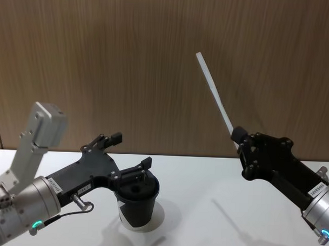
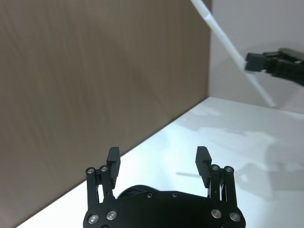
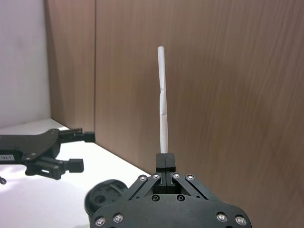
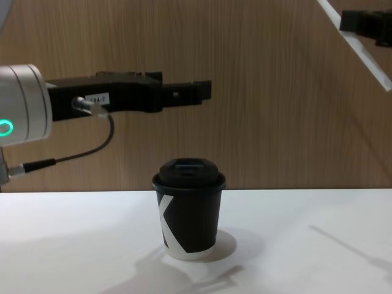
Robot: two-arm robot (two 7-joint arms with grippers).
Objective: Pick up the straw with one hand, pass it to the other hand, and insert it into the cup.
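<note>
Handover pending: the robot's all-black, blocky right gripper (image 1: 238,134) held the long, thin, straight white straw (image 1: 214,95) near its lower end, high over the right side of the white table (image 1: 231,211); the straw leaned up and leftward against the brown wood-panelled wall (image 1: 156,58); the gripper's fingers were pressed together on the straw, and the right wrist view showed it rising from between the closed tips with a slight kink partway along; a short length poked out past the grip on the far side. The long black left gripper (image 1: 132,150), with its silver cylindrical wrist and glowing green ring, hovered just above the small black paper cup (image 1: 137,211) with the bold white X-like mark; its two fingers were spread wide with nothing between them, and the chest view showed a clear gap over the cup's black domed plastic lid (image 4: 188,171). The cup stood upright near the middle of the table, well apart from the straw. Judged from this, the pass had not yet been made; the next move called for the two grippers to meet, the left to close on the straw's free shaft before the right let go; only then could the straw's end be lined up with the lid's opening.
</note>
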